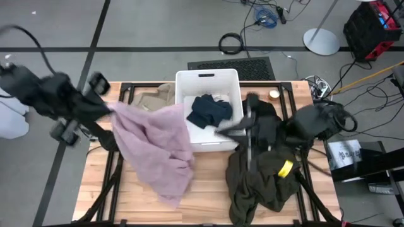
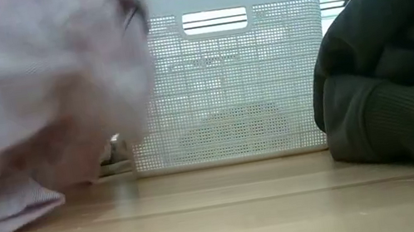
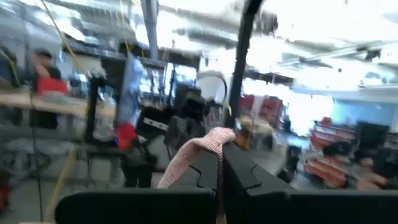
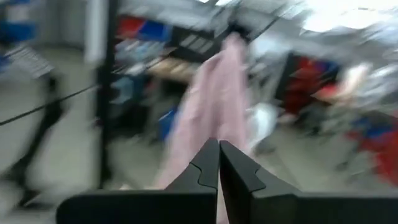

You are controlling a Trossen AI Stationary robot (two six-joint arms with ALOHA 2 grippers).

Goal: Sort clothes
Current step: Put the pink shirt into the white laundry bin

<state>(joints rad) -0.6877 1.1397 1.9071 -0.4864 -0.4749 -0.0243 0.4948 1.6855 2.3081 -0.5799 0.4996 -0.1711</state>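
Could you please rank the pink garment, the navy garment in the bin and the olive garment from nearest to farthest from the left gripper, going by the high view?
1. Pink garment: pinched in the shut left gripper, table's left.
2. Navy garment: inside the white bin, centre.
3. Olive garment: table's right.

Looking straight down from well above, taking in the whole table (image 1: 158, 202) with the white bin (image 1: 208, 85) near centre. Sitting at table-top level close in front of the bin (image 2: 226, 79), facing level across the wood toward its mesh wall, the pink garment (image 2: 27, 95) and dark olive garment (image 2: 402, 75) crowding either side; both also visible from above beside the bin. Riding on each wrist, aimed outward over shut fingers (image 3: 239, 180) into the room; right wrist facing the hanging pink garment (image 4: 214, 106).
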